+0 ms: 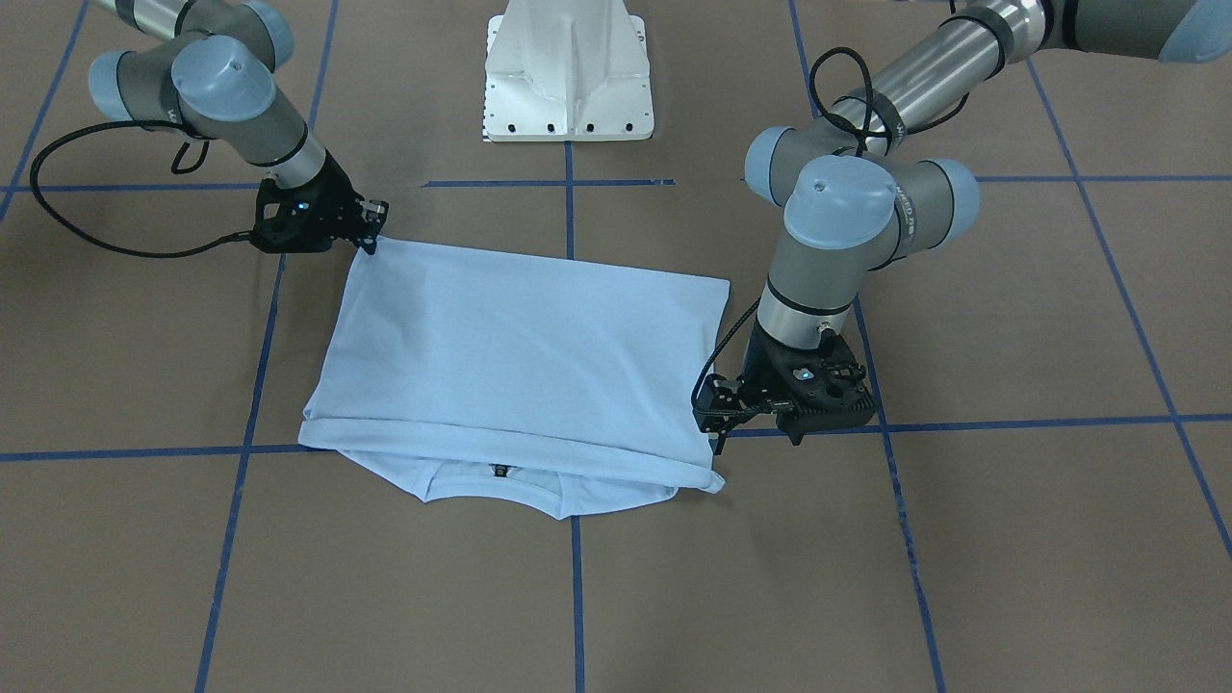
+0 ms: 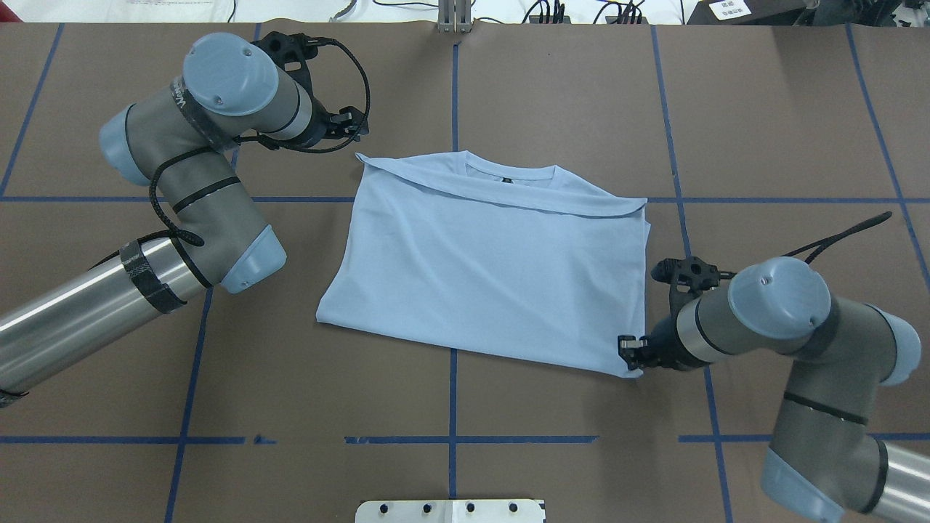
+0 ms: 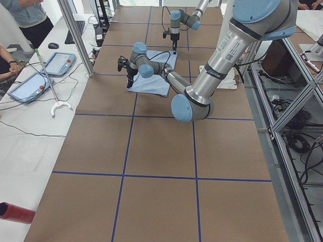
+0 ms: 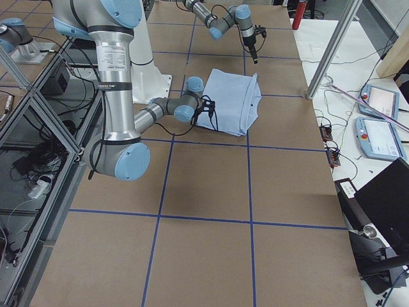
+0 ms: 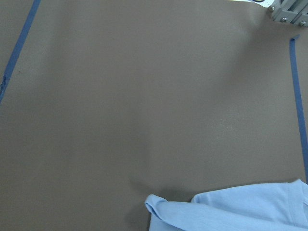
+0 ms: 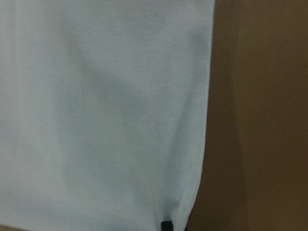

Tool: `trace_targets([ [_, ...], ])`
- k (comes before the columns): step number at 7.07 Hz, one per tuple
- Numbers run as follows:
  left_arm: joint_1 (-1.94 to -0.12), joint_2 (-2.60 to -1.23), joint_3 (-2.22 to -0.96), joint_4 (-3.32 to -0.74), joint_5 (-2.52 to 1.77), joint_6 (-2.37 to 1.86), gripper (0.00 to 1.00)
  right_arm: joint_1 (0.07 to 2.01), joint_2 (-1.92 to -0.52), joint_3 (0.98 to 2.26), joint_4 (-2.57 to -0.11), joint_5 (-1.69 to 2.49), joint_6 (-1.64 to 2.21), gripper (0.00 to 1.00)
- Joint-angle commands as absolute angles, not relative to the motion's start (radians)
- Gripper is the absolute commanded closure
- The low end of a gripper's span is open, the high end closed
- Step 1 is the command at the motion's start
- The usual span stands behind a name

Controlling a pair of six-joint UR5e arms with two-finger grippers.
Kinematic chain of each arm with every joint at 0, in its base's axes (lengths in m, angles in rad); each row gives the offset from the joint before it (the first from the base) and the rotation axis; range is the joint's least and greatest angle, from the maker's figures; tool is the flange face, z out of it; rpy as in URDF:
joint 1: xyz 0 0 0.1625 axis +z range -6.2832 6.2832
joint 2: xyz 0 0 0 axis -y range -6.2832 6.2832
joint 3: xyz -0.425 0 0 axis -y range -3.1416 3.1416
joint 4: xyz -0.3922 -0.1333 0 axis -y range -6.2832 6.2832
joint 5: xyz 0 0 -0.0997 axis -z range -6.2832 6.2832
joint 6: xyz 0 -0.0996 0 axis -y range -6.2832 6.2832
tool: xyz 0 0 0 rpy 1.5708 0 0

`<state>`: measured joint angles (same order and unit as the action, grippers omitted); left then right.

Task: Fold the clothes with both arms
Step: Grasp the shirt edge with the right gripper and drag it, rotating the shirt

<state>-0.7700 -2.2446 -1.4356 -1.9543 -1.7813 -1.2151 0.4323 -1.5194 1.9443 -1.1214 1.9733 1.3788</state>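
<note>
T-shirt (image 2: 479, 276): folded in half, middle of table (image 2: 552, 94), collar (image 2: 508, 173) at far edge.
Risk: fold drags open if right gripper (image 2: 631, 354) pulls away with cloth snagged.
Right gripper: tips touch near right corner; clamped on cloth.
Left gripper (image 2: 354, 125): by far left corner, seemingly off cloth; wide open.

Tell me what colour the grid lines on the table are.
Blue. The lines cross the brown table in a grid, and they show best in the overhead exterior view.

Left silver-grey tube arm (image 2: 196, 211): light blue joint caps (image 2: 229, 73), looped black cable (image 2: 365, 80).
Right silver-grey tube arm (image 2: 726, 330): light blue caps (image 2: 779, 296), looped black cable (image 2: 843, 233).
</note>
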Motion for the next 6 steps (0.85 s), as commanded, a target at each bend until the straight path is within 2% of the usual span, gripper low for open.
trace_targets([
  [1, -0.77, -2.214, -1.471, -1.954, -1.779, -1.218, 0.0, 0.257, -1.641, 2.092, -1.121, 1.973, 1.411, 1.0],
  [4, -0.758, -2.195, -1.514, -1.954, -1.764, -1.246, 0.0, 0.047, -1.644, 2.114, -1.118, 1.971, 1.483, 1.0],
  [5, -0.746, -2.184, -1.525, -1.954, -1.766, -1.256, 0.0, 0.028, -1.644, 2.114, -1.115, 1.964, 1.485, 0.01],
  [6, -0.729, -2.172, -1.555, -1.954, -1.769, -1.259, 0.0, 0.028, -1.643, 2.115, -1.115, 1.962, 1.483, 0.0],
])
